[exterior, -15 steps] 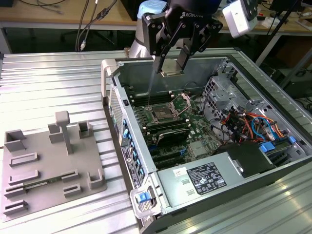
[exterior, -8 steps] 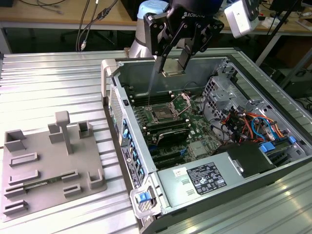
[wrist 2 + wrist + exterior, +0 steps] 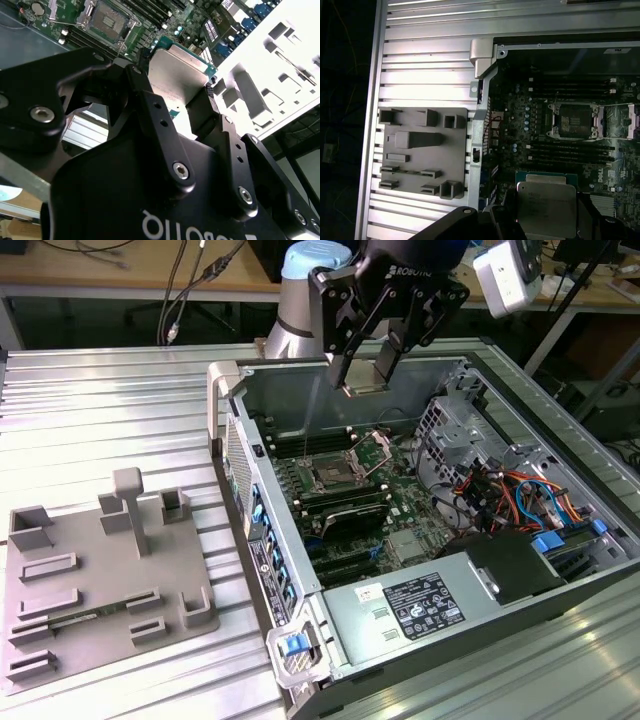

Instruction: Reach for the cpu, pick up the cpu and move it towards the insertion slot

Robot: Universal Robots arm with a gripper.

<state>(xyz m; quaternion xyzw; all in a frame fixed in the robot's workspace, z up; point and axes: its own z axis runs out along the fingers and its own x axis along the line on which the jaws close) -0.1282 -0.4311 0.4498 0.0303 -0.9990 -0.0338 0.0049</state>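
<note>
My gripper hangs over the open computer case, shut on the cpu, a flat silvery square pinched by its edges between the two black fingers. Both wrist views show the same hold: the cpu sits between the fingers with its metal plate visible. The insertion slot lies below on the green motherboard, a square socket with a shiny frame and its bracket swung open. In both wrist views the insertion slot is a short way off from the held cpu, uncovered.
A grey plastic fixture with raised blocks rests on the ribbed metal table at the exterior view's left. The case walls ring the motherboard. Black memory slots flank the socket. A drive cage with coloured cables and a power supply stand at the right.
</note>
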